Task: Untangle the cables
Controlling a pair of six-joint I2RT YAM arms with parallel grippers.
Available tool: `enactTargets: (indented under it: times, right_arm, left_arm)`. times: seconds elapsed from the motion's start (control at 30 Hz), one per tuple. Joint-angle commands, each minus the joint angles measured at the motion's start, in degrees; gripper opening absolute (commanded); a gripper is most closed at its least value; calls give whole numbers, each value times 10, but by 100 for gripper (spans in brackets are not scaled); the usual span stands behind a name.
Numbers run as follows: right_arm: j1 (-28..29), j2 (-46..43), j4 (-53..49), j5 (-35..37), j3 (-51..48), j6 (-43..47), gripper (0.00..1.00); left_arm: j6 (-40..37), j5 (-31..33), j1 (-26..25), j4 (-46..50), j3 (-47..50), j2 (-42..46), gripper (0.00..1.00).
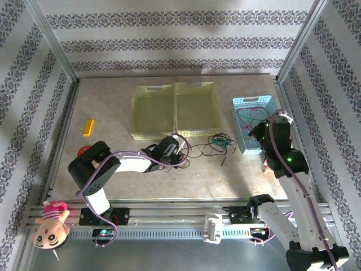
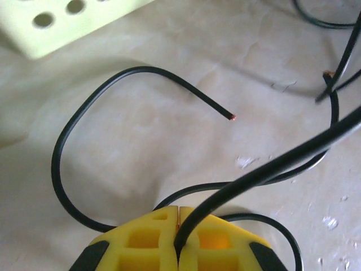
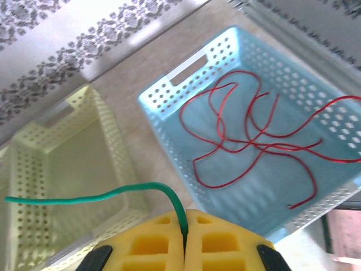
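**A:** From above, where is the left end effector (image 1: 181, 151)?

**B:** It is low over the beige, mottled surface (image 1: 141, 180), just in front of 2 pale yellow baskets (image 1: 153, 88). It sits at the left end of a loose tangle of thin cables (image 1: 217, 142).

**A:** And the right end effector (image 1: 258, 135)?

**B:** It is above the near end of the blue basket (image 1: 252, 100), which has red cables (image 1: 248, 117) lying in it.

**A:** What does the left wrist view show?

**B:** Its 2 yellow pads (image 2: 141, 243), blocky with square recesses, are pressed together. They are clamped on a glossy black cable (image 2: 271, 166) that rises from the seam toward the upper right. Another black length (image 2: 84, 113) curls in an open hook on the surface and ends in a bare coppery tip (image 2: 232, 117). A hole-punched basket corner sits at the top left.

**A:** And the right wrist view?

**B:** The yellow fingertips (image 3: 220, 243) there are closed as well. They pinch a green cable (image 3: 113, 195) that arcs out of the seam and trails off to the left. Below it, the blue basket has perforated plastic walls and a slot handle. The red cables lie in loose, crossing loops on its floor. A pale yellow basket sits beside it, with a strip of surface between the 2.
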State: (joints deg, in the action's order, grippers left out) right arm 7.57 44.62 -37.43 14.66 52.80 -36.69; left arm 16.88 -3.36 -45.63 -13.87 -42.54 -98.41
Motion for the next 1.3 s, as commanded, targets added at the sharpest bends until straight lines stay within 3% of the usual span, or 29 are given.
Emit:
enactTargets:
  times: [0.0,0.1,0.23,0.3,0.37,0.43,0.57,0.7,0.97,1.1,1.13,1.27]
  right_arm:
    - [-10,1,-5,51,25,12,1]
    - [-10,28,13,-27,34,44,3]
    - [-4,93,29,-203,46,78,5]
    - [14,121,42,-251,42,83,4]
    - [44,139,49,-260,40,92,4]
    - [70,155,53,-259,39,94,4]
    - [87,177,76,-299,34,81,4]
    - [88,188,90,-363,38,81,4]
    - [60,181,91,-519,51,92,4]
    - [47,173,88,-555,52,87,5]
    - [43,171,88,-556,50,85,5]
    - [25,164,94,-562,43,76,5]
  left_arm:
    - [29,33,10,31,25,32,0]
    - [26,50,10,46,41,66,0]
    - [11,55,12,63,56,122,0]
    - [2,52,12,75,54,148,1]
    - [-9,46,12,87,50,175,14]
    - [-27,15,12,95,39,200,40]
    - [-57,-66,12,121,-1,200,75]
    - [-74,-100,5,124,-43,158,90]
    - [-113,-105,-6,95,-148,29,91]
    - [-127,-95,-6,96,-175,-12,88]
    - [-129,-94,-7,96,-178,-21,84]
    - [-116,-80,-6,67,-166,-41,43]
